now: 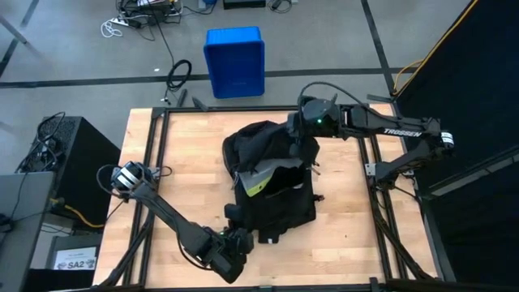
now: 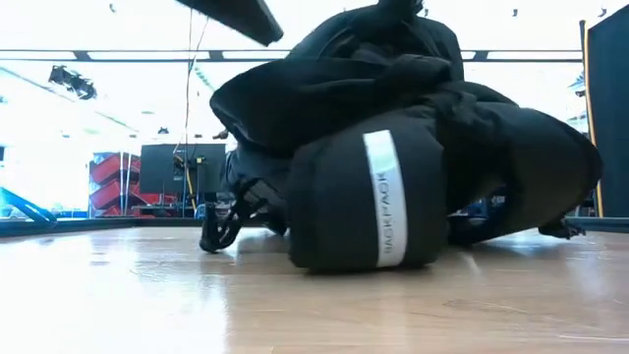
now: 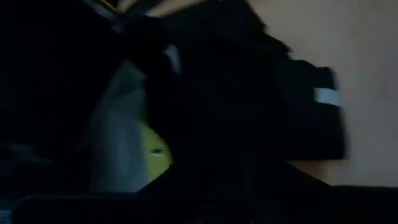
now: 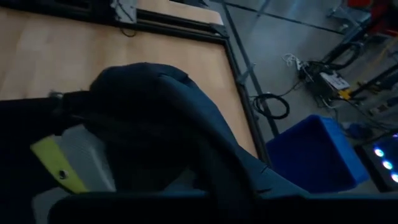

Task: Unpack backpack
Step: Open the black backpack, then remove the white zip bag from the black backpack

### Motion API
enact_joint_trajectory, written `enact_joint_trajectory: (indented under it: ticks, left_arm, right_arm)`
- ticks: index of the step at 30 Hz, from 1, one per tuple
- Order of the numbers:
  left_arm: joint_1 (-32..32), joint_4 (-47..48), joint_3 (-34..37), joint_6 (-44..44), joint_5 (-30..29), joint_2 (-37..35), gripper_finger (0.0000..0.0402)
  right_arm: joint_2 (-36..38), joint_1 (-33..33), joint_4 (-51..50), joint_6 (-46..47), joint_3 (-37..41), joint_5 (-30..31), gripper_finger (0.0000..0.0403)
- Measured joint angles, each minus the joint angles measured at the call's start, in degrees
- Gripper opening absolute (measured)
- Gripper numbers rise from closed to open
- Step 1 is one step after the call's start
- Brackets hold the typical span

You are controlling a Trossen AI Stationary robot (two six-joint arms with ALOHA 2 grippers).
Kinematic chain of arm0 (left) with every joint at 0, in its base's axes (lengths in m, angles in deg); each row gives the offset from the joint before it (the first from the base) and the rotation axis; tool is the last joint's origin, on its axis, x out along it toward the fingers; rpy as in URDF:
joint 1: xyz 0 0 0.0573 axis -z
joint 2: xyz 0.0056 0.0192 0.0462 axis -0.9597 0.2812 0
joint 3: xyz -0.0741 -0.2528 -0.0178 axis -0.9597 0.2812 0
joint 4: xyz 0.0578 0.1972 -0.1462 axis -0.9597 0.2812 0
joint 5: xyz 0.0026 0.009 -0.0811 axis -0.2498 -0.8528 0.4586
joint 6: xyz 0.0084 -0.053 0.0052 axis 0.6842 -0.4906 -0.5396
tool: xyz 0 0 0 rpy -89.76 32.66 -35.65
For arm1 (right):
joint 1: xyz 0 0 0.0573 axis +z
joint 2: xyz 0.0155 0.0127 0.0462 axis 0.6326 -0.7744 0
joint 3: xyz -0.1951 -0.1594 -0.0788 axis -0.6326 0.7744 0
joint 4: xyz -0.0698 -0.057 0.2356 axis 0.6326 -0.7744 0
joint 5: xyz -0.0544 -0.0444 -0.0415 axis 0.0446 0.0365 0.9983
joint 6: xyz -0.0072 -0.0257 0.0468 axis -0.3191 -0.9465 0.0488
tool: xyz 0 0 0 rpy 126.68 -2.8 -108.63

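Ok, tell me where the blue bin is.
High view: the blue bin sits on the floor beyond the table's far edge, past the backpack.

Robotics lab: framed wooden table (image 1: 340, 235), concrete floor (image 1: 81, 49), loose cables (image 1: 178, 75).

A blue plastic bin (image 1: 234, 61) is seen on the grey floor beyond the far edge of the wooden table (image 1: 186, 162). A coil of black cable (image 1: 179, 73) is noted on the floor just beside the bin. A black case (image 1: 69, 166) is placed off the table's left side. Red shelving (image 2: 115, 182) and a dark monitor (image 2: 182, 167) are observed in the room behind.
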Motion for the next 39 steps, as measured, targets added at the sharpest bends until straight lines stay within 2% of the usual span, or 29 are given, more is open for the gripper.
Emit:
enact_joint_trajectory:
  ticks: [5,7,10,13,16,20,25,35,39]
  left_arm:
    - [-0.7,0.4,-1.4,2.5,-9.4,-0.1,0.0101]
    - [-2.6,1.0,-0.7,2.7,-9.5,-0.1,0.0103]
    - [-7.1,0.7,1.3,2.7,-5.8,0.0,0.0104]
    - [-11.2,-3.6,4.3,5.0,-1.4,0.0,0.0104]
    - [-14.0,-8.5,6.1,11.0,2.4,0.0,0.0104]
    - [-16.7,-13.8,8.4,20.1,12.4,0.0,0.0112]
    - [-18.9,-13.7,9.5,21.2,13.2,0.0,0.0150]
    - [-21.8,-13.7,9.6,24.6,13.2,0.0,0.0267]
    - [-23.1,-15.9,10.0,22.7,18.5,0.7,0.0296]
  right_arm:
    - [-0.4,1.6,-0.2,0.1,0.1,-0.5,0.0000]
    - [-0.4,1.8,-0.2,0.1,0.1,-0.5,0.0000]
    - [-0.4,2.4,-0.1,0.5,0.1,-0.5,0.0000]
    - [-0.4,2.9,0.0,0.6,0.1,-0.6,0.0000]
    - [-0.4,3.2,0.0,0.6,0.2,-0.8,0.0000]
    - [-0.4,3.5,0.0,0.6,0.2,-0.9,0.0002]
    - [-0.4,4.1,0.0,1.1,0.2,-1.3,0.0001]
    - [-0.5,5.9,1.1,1.5,0.2,-2.1,0.0002]
    - [-0.5,6.3,0.9,1.5,0.3,-2.2,0.0002]
